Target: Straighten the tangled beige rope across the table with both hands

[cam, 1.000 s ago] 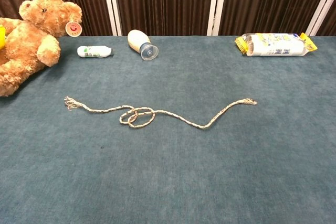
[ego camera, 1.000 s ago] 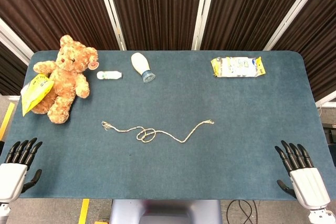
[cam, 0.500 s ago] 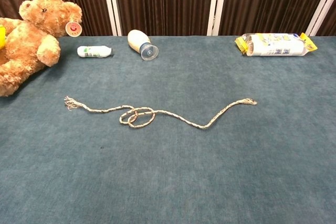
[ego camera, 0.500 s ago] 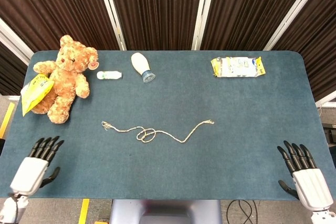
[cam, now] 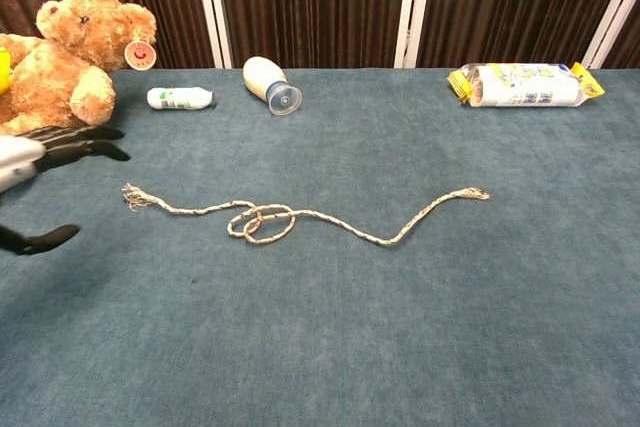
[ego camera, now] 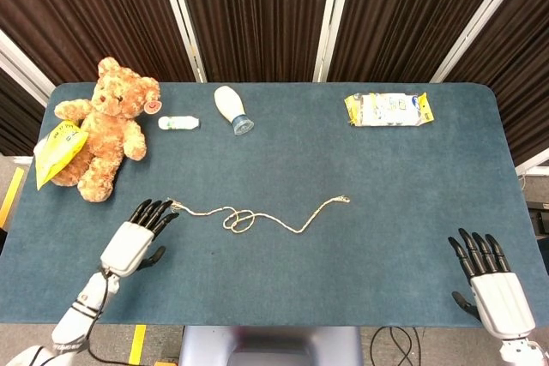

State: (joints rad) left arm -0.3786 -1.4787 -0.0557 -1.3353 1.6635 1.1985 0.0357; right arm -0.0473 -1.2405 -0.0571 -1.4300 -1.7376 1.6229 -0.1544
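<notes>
Because the thin beige twisted rope (ego camera: 257,213) is light and limp, it will probably drag and follow whatever end is pulled, and the small loops (ego camera: 239,220) left of its middle should slide apart if both tips are drawn outward. The best places to take hold look to be the frayed left end (cam: 134,197) and the right end (cam: 474,192), each pinched low against the dark teal cloth-covered desk (ego camera: 386,255); a light pinch may slip off so thin a cord.

The rope lies in a wavy line across the middle of the desk, touching nothing else. The left hand (ego camera: 137,237) is released and holds nothing, its black fingers (ego camera: 154,212) spread and pointing at the frayed end, their tips just beside it; whether they touch it cannot be told. In the chest view that hand (cam: 30,162) shows at the left edge, fingers apart, near the rope's tassel. The right hand (ego camera: 491,285) is also released and empty, fingers spread, at the desk's near right corner, well apart from the rope's right end.
</notes>
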